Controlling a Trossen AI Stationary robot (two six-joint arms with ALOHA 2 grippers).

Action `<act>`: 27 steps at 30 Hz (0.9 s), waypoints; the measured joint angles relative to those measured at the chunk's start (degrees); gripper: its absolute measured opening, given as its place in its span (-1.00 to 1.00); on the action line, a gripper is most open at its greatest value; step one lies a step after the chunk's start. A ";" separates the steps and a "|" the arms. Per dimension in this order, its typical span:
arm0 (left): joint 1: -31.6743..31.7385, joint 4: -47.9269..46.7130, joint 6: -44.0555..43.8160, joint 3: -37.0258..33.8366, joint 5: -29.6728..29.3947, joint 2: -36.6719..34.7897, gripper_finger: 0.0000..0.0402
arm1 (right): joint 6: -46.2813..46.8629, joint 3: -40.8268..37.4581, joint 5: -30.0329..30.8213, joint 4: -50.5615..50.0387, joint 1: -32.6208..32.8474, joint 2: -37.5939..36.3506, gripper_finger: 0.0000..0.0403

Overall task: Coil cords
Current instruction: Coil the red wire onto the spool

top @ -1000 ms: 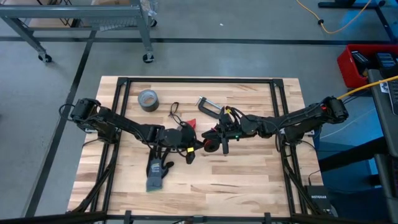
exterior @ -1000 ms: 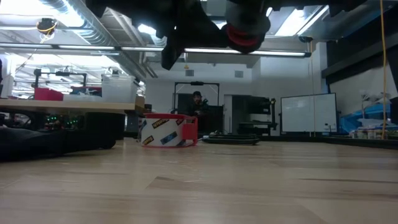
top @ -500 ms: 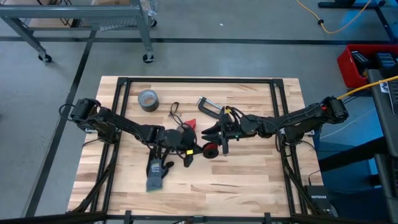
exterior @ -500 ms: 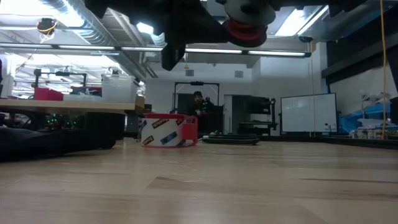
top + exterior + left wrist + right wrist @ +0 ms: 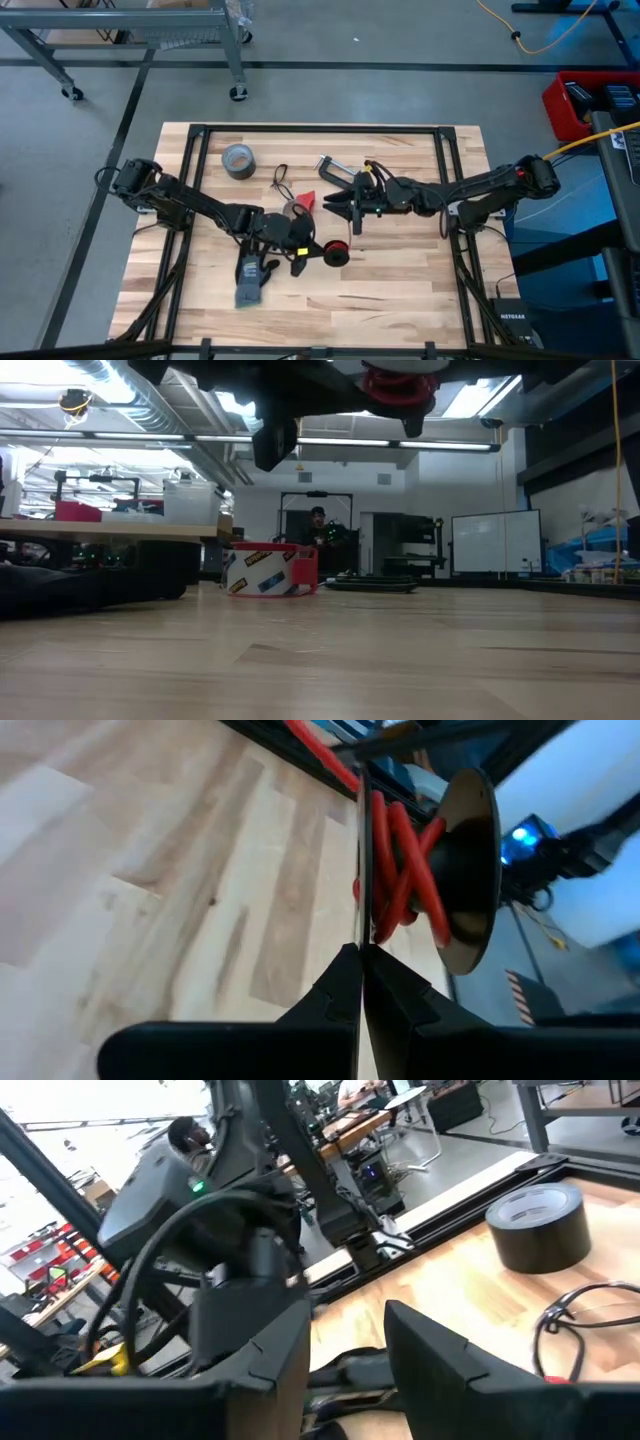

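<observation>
Left hand (image 5: 312,251) near the desk (image 5: 400,290) centre, pinched shut on the flange of a dark spool (image 5: 468,870) wound with red cord (image 5: 400,870), right hand (image 5: 338,205) just beyond it, fingers partly open, empty, black looped cord (image 5: 279,180) towards the far edge beside the grey tape roll (image 5: 238,159)

Overhead down, low level (wrists close); all share table (image 5: 400,300).

Grey concrete floor (image 5: 400,40); wheeled metal rack (image 5: 150,30); whiteboard (image 5: 497,542); ceiling strip lights (image 5: 400,444); cluttered workbench (image 5: 110,525).
</observation>
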 joint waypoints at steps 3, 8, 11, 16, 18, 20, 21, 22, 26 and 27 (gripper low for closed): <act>-0.02 -0.13 -0.47 0.00 2.09 0.00 -1.00 | -0.02 0.01 -1.89 0.00 -1.82 -0.02 -0.34; -0.02 -0.15 -0.59 0.00 5.09 0.00 -1.00 | 0.00 0.01 -8.78 -0.03 -5.78 0.00 -0.34; -0.02 -0.13 -0.57 0.00 5.25 0.00 -1.00 | 0.02 0.02 -14.16 -0.70 -8.37 0.00 -0.34; 0.20 -0.11 0.12 0.00 4.38 0.00 -1.00 | 0.20 0.04 -23.91 -5.82 -10.40 -0.02 -0.34; 0.39 -0.10 1.22 0.00 2.98 0.00 -1.00 | 0.21 0.07 -27.02 -9.64 -9.99 -0.01 -0.34; 0.84 -0.17 1.74 0.00 1.38 0.00 -1.00 | 0.24 0.07 -29.68 -14.13 -8.56 -0.02 -0.34; 1.10 -0.15 2.01 0.00 0.52 0.00 -1.00 | 0.27 0.06 -30.23 -16.43 -7.71 0.00 -0.34; 1.40 -0.14 2.45 0.00 -0.35 0.00 -1.00 | 0.29 0.04 -30.21 -18.83 -6.54 -0.02 -0.34; 2.91 -0.29 3.32 0.00 -1.64 0.00 -1.00 | 0.63 0.04 -29.91 -23.62 -2.09 0.00 -0.34; 3.27 -0.63 3.32 0.00 -1.52 0.00 -1.00 | 0.98 0.04 -29.17 -23.90 -1.08 0.00 -0.34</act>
